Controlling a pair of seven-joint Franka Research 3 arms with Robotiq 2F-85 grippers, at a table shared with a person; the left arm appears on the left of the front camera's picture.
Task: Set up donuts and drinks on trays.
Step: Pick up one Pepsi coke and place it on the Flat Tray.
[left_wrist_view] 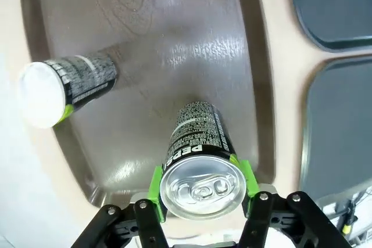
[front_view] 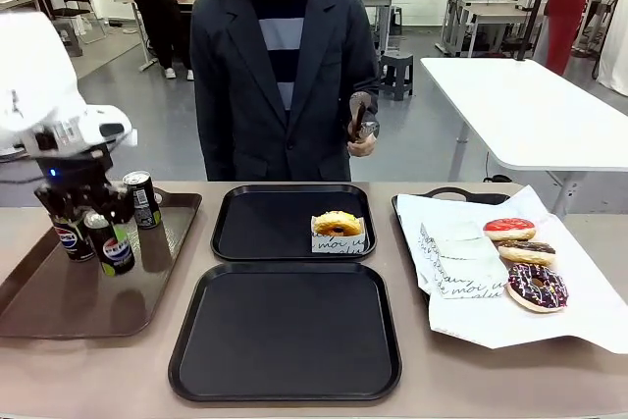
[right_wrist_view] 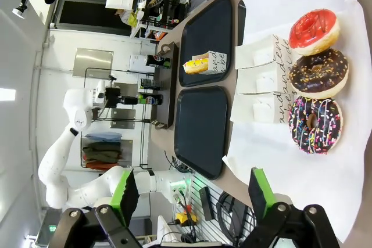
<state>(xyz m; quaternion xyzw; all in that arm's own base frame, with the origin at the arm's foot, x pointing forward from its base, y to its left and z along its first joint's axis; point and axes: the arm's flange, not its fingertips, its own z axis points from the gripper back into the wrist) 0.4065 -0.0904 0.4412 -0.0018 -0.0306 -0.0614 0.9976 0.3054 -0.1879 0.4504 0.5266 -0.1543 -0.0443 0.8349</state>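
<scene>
My left gripper [front_view: 103,228] is shut on a black Pepsi can [front_view: 116,252], its green pads [left_wrist_view: 156,193] clamped at the silver top [left_wrist_view: 200,187]; the can hangs tilted just above the brown tray [left_wrist_view: 174,56]. Two more cans [front_view: 144,198] [front_view: 71,239] stand on that tray. The far black tray [front_view: 260,223] holds one donut in a paper sleeve [front_view: 338,225]; the near black tray [front_view: 285,331] is bare. Three iced donuts [right_wrist_view: 314,29] [right_wrist_view: 318,72] [right_wrist_view: 315,125] lie on white paper. Off to the near side of them my right gripper [right_wrist_view: 193,196] stands open with nothing between its fingers.
A person stands at the far side of the table holding tongs [front_view: 361,125]. Empty paper sleeves [front_view: 456,262] lie beside the iced donuts on the white paper [front_view: 579,321], which covers another black tray at the right. The brown tray [front_view: 59,301] sits at the table's left end.
</scene>
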